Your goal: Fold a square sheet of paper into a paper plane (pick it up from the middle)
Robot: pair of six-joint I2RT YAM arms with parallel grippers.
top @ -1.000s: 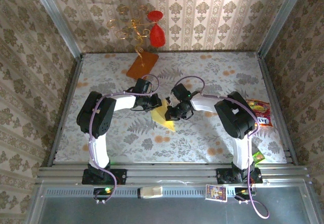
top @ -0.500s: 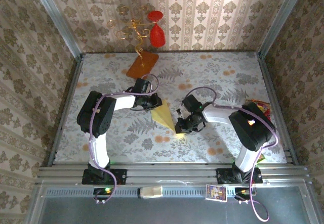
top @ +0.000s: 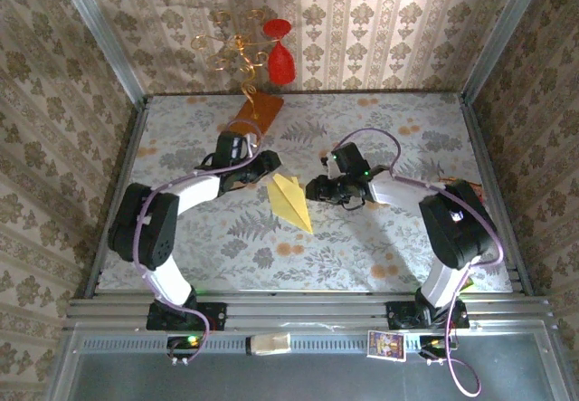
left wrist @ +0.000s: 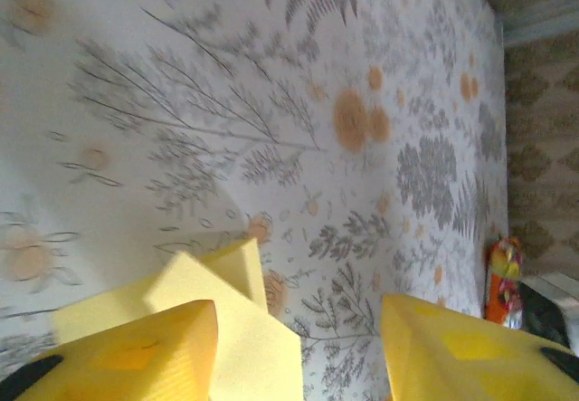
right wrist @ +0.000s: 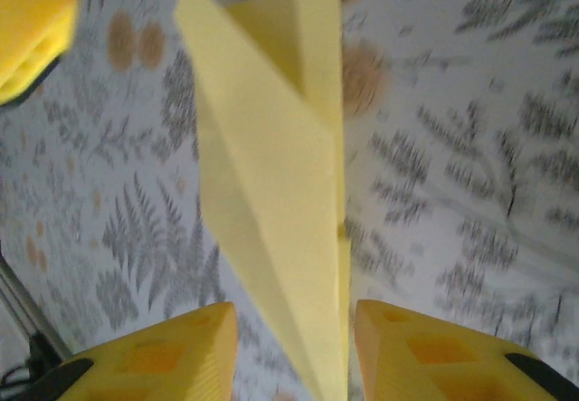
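The paper plane (top: 290, 201) is a narrow pale-yellow dart with a centre crease, lying flat on the floral table (top: 380, 256), point toward the near right. My left gripper (top: 269, 165) stands open just beyond its wide end. In the left wrist view the paper plane (left wrist: 237, 319) lies beside the left finger, not pinched by my left gripper (left wrist: 298, 351). My right gripper (top: 314, 188) is open to the right of the plane. In the right wrist view the paper plane (right wrist: 271, 175) runs between the spread fingers of my right gripper (right wrist: 294, 351), with a gap on each side.
An orange-brown slab (top: 254, 111) carrying a gold wire stand with red ornaments (top: 281, 57) sits at the back left of the table. A snack packet (top: 466, 202) lies at the right edge. Patterned walls close in three sides.
Both grippers have opened and let go of the paper plane, which now lies on the table. The left gripper has risen from the table; the right gripper has risen too.
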